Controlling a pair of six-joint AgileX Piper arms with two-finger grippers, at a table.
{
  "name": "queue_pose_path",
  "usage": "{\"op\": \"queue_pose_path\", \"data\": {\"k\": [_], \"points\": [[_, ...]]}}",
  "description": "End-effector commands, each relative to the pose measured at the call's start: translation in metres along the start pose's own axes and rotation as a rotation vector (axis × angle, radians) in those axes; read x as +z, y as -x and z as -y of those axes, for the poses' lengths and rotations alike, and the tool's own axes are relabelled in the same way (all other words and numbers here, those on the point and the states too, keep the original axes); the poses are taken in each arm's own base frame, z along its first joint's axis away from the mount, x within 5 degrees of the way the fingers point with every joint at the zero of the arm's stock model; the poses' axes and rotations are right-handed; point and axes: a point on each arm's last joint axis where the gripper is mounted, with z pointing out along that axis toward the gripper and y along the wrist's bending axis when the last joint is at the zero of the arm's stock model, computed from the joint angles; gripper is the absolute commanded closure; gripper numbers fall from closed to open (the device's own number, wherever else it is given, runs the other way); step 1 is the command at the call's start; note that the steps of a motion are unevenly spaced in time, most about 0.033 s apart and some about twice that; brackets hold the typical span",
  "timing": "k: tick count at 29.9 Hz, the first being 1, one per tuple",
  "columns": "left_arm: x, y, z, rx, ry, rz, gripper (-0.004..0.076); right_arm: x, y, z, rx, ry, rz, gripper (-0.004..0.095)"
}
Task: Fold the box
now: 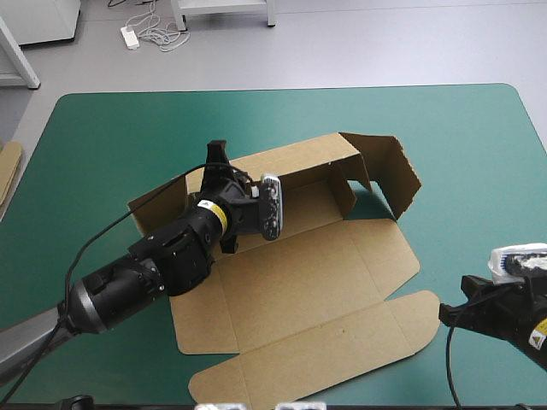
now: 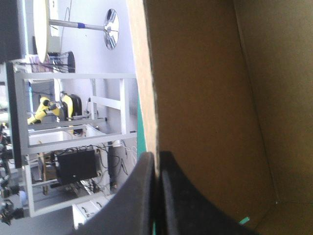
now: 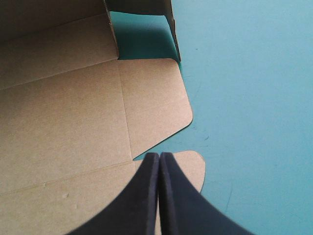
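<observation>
The brown box lies mid-table as a cut sheet, its lid panel and front flaps flat toward the near edge. Its back wall stands up, and a side flap is raised at the far right. My left gripper is at the left end of the back wall, shut on its top edge. In the left wrist view the board's edge runs down between the black fingers. My right gripper is shut and empty near the table's near right corner, its tip over the rounded front flap.
An edge of more brown board shows at the table's left edge. Bare teal-green cover stretches to the right of the box and beyond its back wall.
</observation>
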Motion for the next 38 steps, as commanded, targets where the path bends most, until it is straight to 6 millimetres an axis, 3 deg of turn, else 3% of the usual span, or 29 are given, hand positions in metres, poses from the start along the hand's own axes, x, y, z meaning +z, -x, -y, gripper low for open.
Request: {"op": "queue_pose_path", "data": {"k": [1, 8, 15, 24, 29, 33, 38], "points": [[-0.014, 0.003, 0.003, 0.092, 0.092, 0.07, 0.0733, 0.002, 0.033, -0.008, -0.021, 0.014, 0.055, 0.0907], [-0.001, -0.004, 0.039, 0.175, 0.076, 0.023, 0.0733, 0.02, 0.09, -0.022, -0.055, 0.014, 0.048, 0.0907], [0.001, -0.008, 0.042, 0.203, 0.096, -0.008, 0.0733, 0.043, 0.152, -0.037, -0.103, 0.011, 0.041, 0.0908], [0.001, -0.008, 0.042, 0.199, 0.098, -0.012, 0.0733, 0.091, 0.219, -0.053, -0.146, 0.001, -0.009, 0.0908], [0.001, -0.008, 0.042, 0.199, 0.1, -0.012, 0.0733, 0.128, 0.238, -0.058, -0.148, -0.011, -0.084, 0.0908], [0.001, -0.008, 0.035, 0.252, 0.167, -0.024, 0.0732, 0.163, 0.244, -0.06, -0.151, -0.019, -0.136, 0.0908], [0.0, -0.007, 0.031, 0.229, 0.211, -0.011, 0.0732, 0.191, 0.248, -0.06, -0.157, -0.036, -0.148, 0.0908]]}}
